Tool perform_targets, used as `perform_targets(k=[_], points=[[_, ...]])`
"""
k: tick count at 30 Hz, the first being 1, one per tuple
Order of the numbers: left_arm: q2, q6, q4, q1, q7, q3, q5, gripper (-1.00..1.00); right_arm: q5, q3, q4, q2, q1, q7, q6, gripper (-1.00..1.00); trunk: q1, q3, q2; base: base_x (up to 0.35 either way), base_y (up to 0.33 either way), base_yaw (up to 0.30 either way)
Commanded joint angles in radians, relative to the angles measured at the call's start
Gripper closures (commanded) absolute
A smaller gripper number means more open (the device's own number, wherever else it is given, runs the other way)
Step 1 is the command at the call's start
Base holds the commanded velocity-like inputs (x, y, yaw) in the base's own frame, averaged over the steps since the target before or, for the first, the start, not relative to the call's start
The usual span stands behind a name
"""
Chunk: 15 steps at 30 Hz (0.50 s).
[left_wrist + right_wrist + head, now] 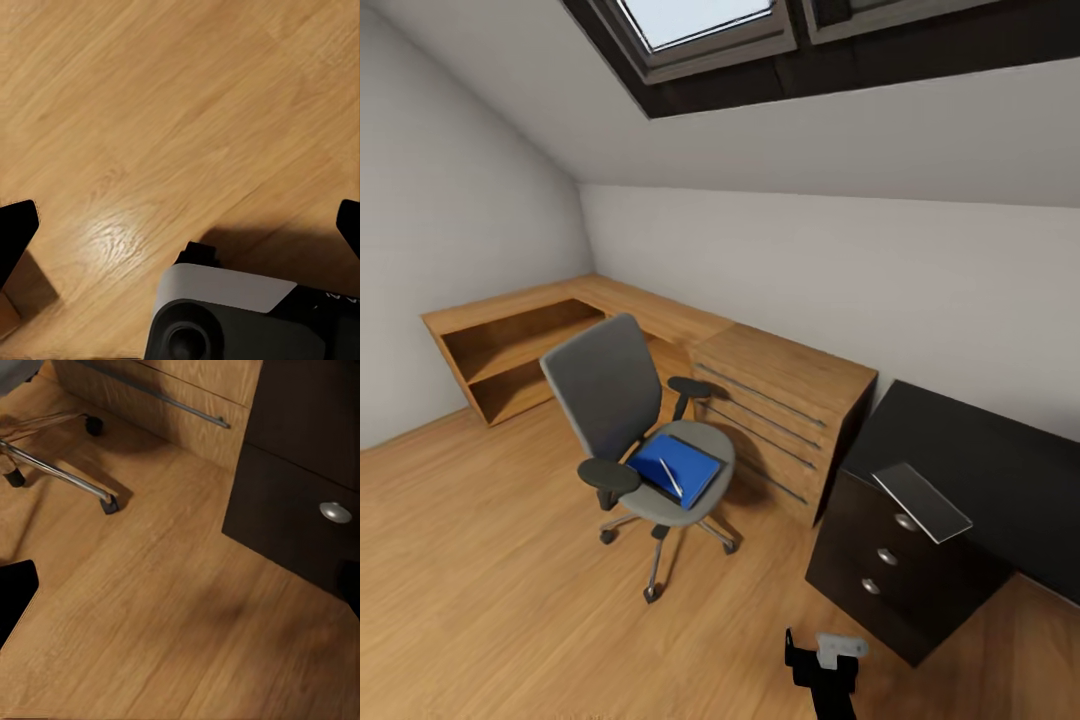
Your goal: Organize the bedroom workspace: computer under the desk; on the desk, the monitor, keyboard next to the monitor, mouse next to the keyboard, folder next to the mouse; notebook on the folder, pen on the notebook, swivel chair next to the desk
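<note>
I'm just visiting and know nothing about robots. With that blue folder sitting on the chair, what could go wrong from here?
The chair stands on casters, so a nudge while reaching could roll it away. A pen lies loose on the blue folder; tilting the folder during a lift might let it slide off. A flat grey item overhangs the edge of the dark cabinet, so a passing arm could knock it to the floor.
</note>
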Motion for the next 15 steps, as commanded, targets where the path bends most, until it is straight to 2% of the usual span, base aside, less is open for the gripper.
perform_targets(k=[1,15], points=[[0.001,-0.001,0.0,-0.001,0.008,-0.007,0.01,-1.0,-0.003,0.009,0.001,0.0,-0.001,-0.006,-0.003,-1.0,0.0,-0.001,-0.001,0.0,0.0,0.289],[0.002,-0.001,-0.001,-0.001,0.01,-0.006,0.011,-1.0,-0.001,0.009,0.002,0.0,-0.001,-0.006,-0.001,-1.0,0.0,-0.007,-0.001,0.0,0.0,0.289]])
